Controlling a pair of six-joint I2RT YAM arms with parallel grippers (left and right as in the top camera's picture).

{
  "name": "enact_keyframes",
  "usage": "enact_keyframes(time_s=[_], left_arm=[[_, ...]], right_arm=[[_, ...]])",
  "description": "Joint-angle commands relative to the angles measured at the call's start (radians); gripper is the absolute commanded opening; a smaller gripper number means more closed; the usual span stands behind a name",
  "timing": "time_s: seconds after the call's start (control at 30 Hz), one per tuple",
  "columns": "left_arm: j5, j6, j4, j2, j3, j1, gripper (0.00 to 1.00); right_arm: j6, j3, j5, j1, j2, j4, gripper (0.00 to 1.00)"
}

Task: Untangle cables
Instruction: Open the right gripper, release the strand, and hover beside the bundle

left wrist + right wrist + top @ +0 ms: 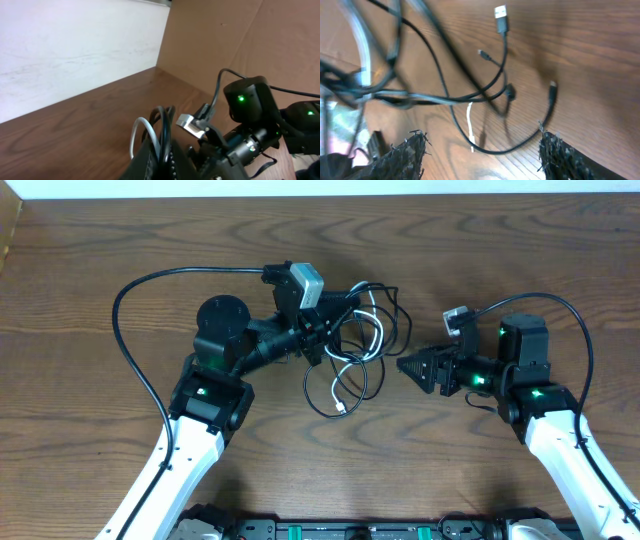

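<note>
The left gripper (pixel 325 332) is clenched on the cables (pixel 355 345). In the left wrist view a black cord (pixel 165 125) and a white cord (pixel 134 137) rise as a loop straight out from between its closed fingers (pixel 150 162). The pinched strands lie side by side there, and the white loop bows out to one side of the black one.

Beyond those fingertips the bundle spreads out over the wooden table (pixel 100 240). From overhead, several overlapping loops fan away from the left fingers toward the right arm. One larger black loop hangs out below the grip, and a short white end (pixel 342 408) lies inside it. The strands cross one another close to the left fingers and loosen farther out.

The right gripper (pixel 405 366) is released, its two fingers (pixel 405 157) standing wide apart with nothing between them. It points at the bundle from the far side and stays apart from it. In the right wrist view the cords lie ahead of the open fingertips. A black strand curves across the gap in front of them and ends in a small plug (pixel 552 86) near the right-hand finger. A silver USB plug (pixel 501 11) lies farther out, and a short white piece (pixel 470 125) sits nearer, between the two fingers' lines.
</note>
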Motion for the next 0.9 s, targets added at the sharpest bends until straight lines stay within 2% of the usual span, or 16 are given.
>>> enact_keyframes(time_s=[0.0,0.13,0.27,0.4,0.53,0.67,0.87], left_arm=[[-0.012,0.021,0.01,-0.018,0.019,0.005,0.08],[-0.012,0.019,0.011,-0.018,0.019,0.005,0.08],[0.006,-0.002,0.012,-0.019,0.019,0.005,0.08],[0.057,-0.098,0.046,-0.019,0.019,0.005,0.08],[0.143,-0.163,0.079,-0.018,0.019,0.003,0.08],[0.204,-0.164,0.079,-0.018,0.019,0.003,0.08],[0.208,-0.164,0.078,-0.018,0.019,0.003,0.07]], right_arm=[[-0.021,0.001,-0.09,-0.004,-0.005,0.024,0.7],[-0.021,0.001,-0.076,-0.004,-0.005,0.061,0.66],[-0.021,0.001,0.039,-0.004,-0.004,0.082,0.61],[-0.021,0.001,0.202,-0.004,-0.004,0.082,0.48],[-0.02,0.001,0.32,-0.004,-0.004,0.082,0.51],[-0.018,0.001,0.377,-0.004,-0.004,0.08,0.56],[0.041,0.001,0.463,-0.004,-0.004,0.066,0.58]])
